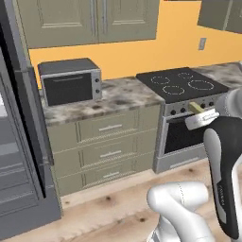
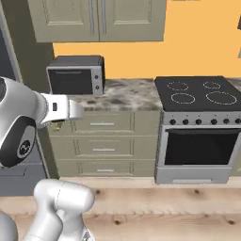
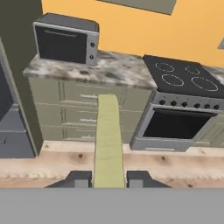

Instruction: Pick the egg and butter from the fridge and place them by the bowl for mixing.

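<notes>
I had the hand (image 3: 108,178) closed on the butter (image 3: 107,140), carried in the air facing the worktop (image 3: 109,70) beside the stove (image 3: 183,78). I judged steady transport essential: keep grip firm, lower gently onto the worktop.

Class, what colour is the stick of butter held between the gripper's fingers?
Pale yellow. The butter shows best in the hand view, standing up between the gripper fingertips.

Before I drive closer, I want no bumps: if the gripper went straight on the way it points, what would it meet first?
Judging by the hand view, the gripper, shut on the butter, points at the drawers under the counter, left of the stove. The butter's tip would likely hit first; depth is unclear.
</notes>
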